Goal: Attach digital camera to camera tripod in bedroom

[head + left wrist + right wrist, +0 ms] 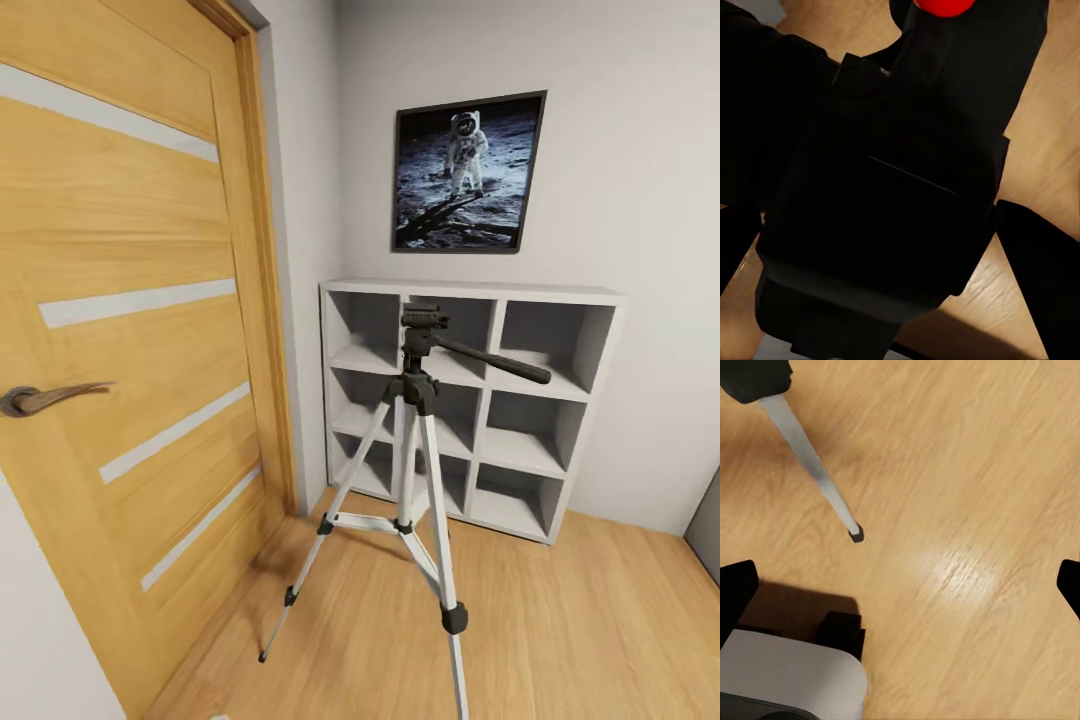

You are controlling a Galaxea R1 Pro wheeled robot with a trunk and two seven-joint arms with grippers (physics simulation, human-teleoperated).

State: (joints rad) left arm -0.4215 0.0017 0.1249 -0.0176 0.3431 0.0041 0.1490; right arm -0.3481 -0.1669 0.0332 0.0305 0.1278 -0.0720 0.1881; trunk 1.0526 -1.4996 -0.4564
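Head view: tripod (412, 470) at frame centre, before shelving (470, 405). Left tool (881, 225) pinches camera (892, 195); rigid, light, fragile lens—hold body. Right tool (900, 585) spread over floor (967, 472).

The camera tripod (415, 470) is standing on the floor (580, 620) before the shelving (520, 400). The door (130, 350) is sitting to its left, a picture (467, 172) hanging above the shelving.

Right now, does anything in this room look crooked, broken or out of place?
Nothing stands out. The tripod stands upright on spread legs before the shelf, and the picture hangs straight.
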